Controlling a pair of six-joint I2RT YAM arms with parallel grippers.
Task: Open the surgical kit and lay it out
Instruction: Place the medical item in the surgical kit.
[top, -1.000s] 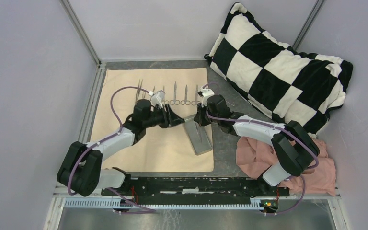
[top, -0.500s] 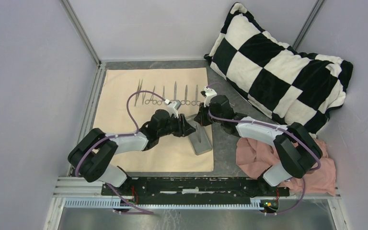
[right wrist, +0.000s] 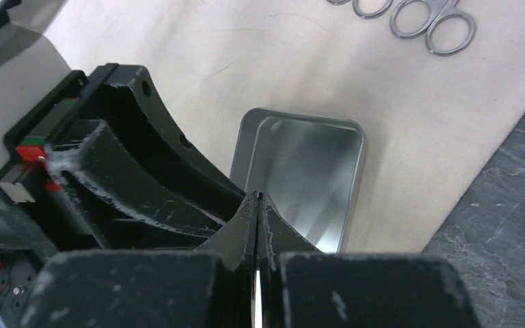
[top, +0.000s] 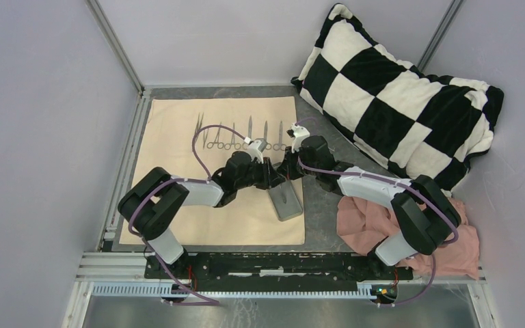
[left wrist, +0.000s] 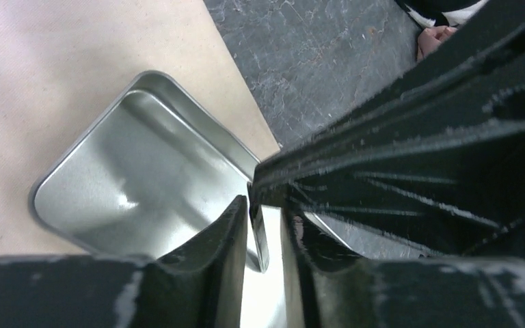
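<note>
The beige cloth wrap (top: 178,137) lies spread flat. Several silver ring-handled instruments (top: 249,133) lie in a row along its far part; two ring handles (right wrist: 431,20) show in the right wrist view. The grey metal tray (top: 286,199) sits empty at the cloth's right edge, also seen in the left wrist view (left wrist: 143,157) and the right wrist view (right wrist: 307,171). My right gripper (top: 284,171) (right wrist: 256,198) is shut on a thin instrument above the tray's far end. My left gripper (top: 273,179) (left wrist: 263,219) is narrowly open, its jaws straddling the same instrument beside the right gripper.
A black-and-white checkered pillow (top: 396,96) leans at the back right. A pink cloth (top: 369,225) lies crumpled at the right front. Dark stone tabletop (top: 321,205) shows between the cloth wrap and the pink cloth. Grey walls close in on three sides.
My left arm has swung right, from near the instrument row to the tray's far end, beside the right gripper. The right gripper has stayed above the tray.
</note>
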